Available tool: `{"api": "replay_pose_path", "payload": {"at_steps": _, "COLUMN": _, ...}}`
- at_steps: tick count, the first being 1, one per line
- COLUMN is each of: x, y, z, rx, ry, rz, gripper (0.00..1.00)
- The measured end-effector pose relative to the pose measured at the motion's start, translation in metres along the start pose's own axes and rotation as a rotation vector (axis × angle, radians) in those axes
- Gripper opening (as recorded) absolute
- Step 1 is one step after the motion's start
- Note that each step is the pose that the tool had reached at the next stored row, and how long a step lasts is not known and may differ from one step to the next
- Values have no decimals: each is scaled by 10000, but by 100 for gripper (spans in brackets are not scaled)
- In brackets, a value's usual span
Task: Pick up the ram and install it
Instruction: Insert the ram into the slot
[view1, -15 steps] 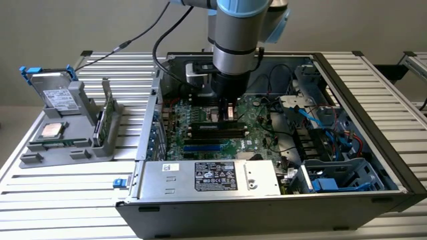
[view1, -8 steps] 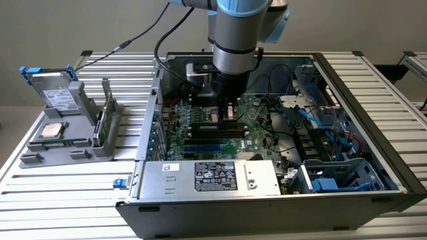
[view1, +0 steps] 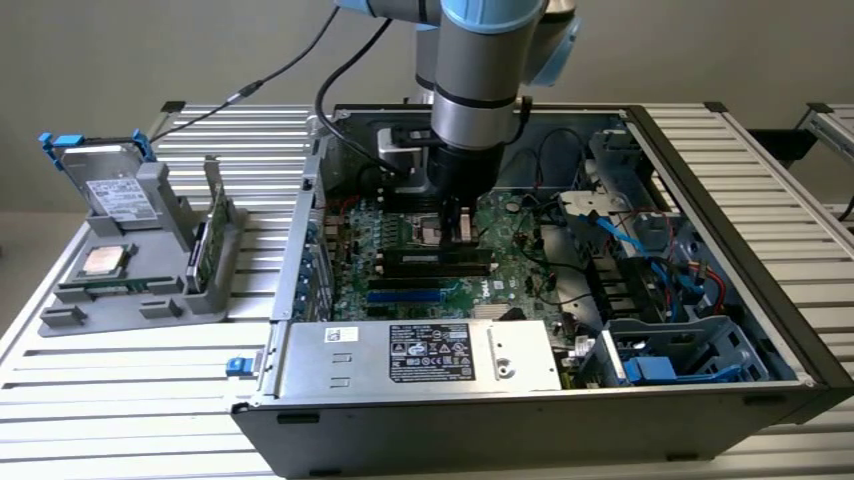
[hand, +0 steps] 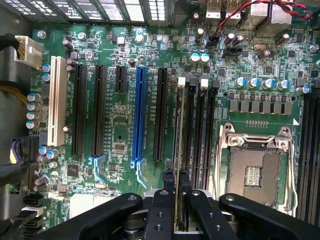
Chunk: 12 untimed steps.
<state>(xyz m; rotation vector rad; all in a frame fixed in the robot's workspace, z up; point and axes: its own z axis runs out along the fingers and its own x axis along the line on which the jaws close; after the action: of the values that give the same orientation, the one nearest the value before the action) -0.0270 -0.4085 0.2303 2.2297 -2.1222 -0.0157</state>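
**Claw (hand: 176, 176) clamps the ram (hand: 178, 130) over the memory slots**

The claw is closed on the ram, pinching it edge-on, low inside the computer case (view1: 747, 250) above the motherboard (hand: 120, 120). The stick hangs straight beneath the claw, no offset either way. Its long axis runs parallel to the black memory slots (hand: 210, 125), left to right in the exterior view, lined up with the slot farthest from the processor socket (hand: 255, 170). Seated or just above? Can't tell.
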Motion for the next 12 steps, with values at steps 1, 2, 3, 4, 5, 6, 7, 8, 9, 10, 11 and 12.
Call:
{"api": "replay_pose_path", "payload": {"at_steps": 1, "x": -4, "y": 0, "z": 7, "rx": -5, "ry": 20, "rz": 1, "gripper": 15}}
{"api": "replay_pose_path", "payload": {"at_steps": 2, "x": -8, "y": -1, "z": 15, "rx": -8, "ry": 39, "rz": 1, "gripper": 15}}
{"api": "replay_pose_path", "payload": {"at_steps": 3, "x": -14, "y": -2, "z": 21, "rx": -11, "ry": 56, "rz": 2, "gripper": 15}}
{"api": "replay_pose_path", "payload": {"at_steps": 4, "x": -16, "y": -3, "z": 24, "rx": -14, "ry": 67, "rz": 1, "gripper": 15}}
{"api": "replay_pose_path", "payload": {"at_steps": 5, "x": -16, "y": -3, "z": 24, "rx": -17, "ry": 74, "rz": 1, "gripper": 15}}
{"api": "replay_pose_path", "payload": {"at_steps": 6, "x": -19, "y": -2, "z": 26, "rx": -17, "ry": 74, "rz": 2, "gripper": 15}}
{"api": "replay_pose_path", "payload": {"at_steps": 7, "x": -23, "y": -1, "z": 27, "rx": -18, "ry": 76, "rz": 3, "gripper": 15}}
{"api": "replay_pose_path", "payload": {"at_steps": 8, "x": -26, "y": 0, "z": 27, "rx": -19, "ry": 76, "rz": 4, "gripper": 15}}
{"api": "replay_pose_path", "payload": {"at_steps": 9, "x": -28, "y": 2, "z": 27, "rx": -20, "ry": 77, "rz": 3, "gripper": 15}}
{"api": "replay_pose_path", "payload": {"at_steps": 10, "x": -30, "y": 3, "z": 28, "rx": -23, "ry": 79, "rz": 2, "gripper": 15}}
{"api": "replay_pose_path", "payload": {"at_steps": 11, "x": -30, "y": 3, "z": 28, "rx": -26, "ry": 83, "rz": 1, "gripper": 15}}
{"api": "replay_pose_path", "payload": {"at_steps": 12, "x": -31, "y": 3, "z": 28, "rx": -31, "ry": 93, "rz": 1, "gripper": 15}}
